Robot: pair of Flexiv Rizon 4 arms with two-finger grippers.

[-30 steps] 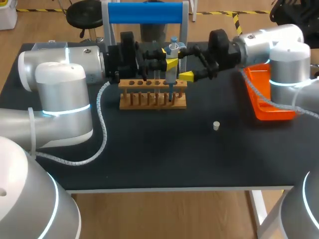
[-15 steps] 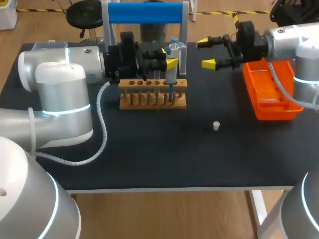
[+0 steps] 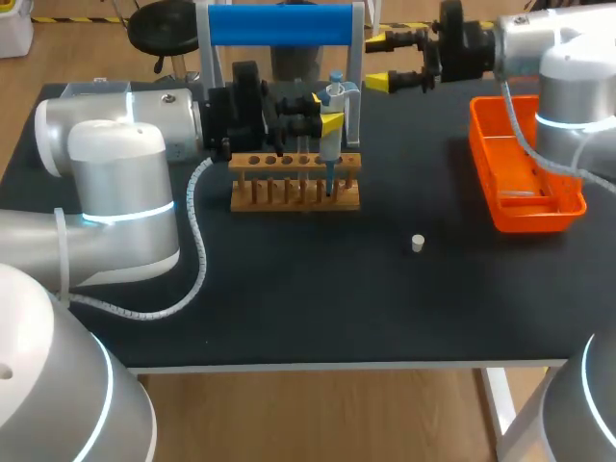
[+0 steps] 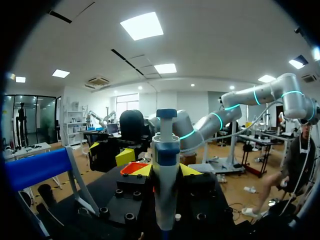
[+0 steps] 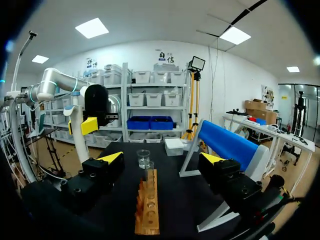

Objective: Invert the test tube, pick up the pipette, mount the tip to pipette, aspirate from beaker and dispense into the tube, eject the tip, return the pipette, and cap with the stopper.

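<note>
**Condition.** The left gripper (image 3: 328, 123) was clamped on the pipette (image 4: 165, 165). It held the pipette upright in front of the wooden rack (image 3: 294, 192), with the lower end hanging in the air. The right gripper (image 3: 380, 62) stood wide open and empty, level with the blue stand (image 3: 279, 24) at the far side of the table. The stopper (image 3: 417, 243) lay loose on the table between the rack and the orange tray (image 3: 478, 135), well apart from both. The beaker (image 5: 143, 158) stood beyond the rack's far end.

**Hazards.**
- The open right fingers were close to the stand's upright. A sideways sweep from there would likely strike the frame and shake the rack beside it.
- The pipette's lower end hung in front of the rack. Any drift of the left arm down into it could bend the tip or drag the rack.
- The stopper is small and unsecured. An off-centre pinch would probably send it rolling towards the table edge.

**Change.** One second earlier the right gripper was at the rack, with a yellow tip just beside the pipette. It had since drawn away and back to the far edge, and the arm no longer covered the tray. The left arm, pipette, rack and stopper had not moved.
</note>
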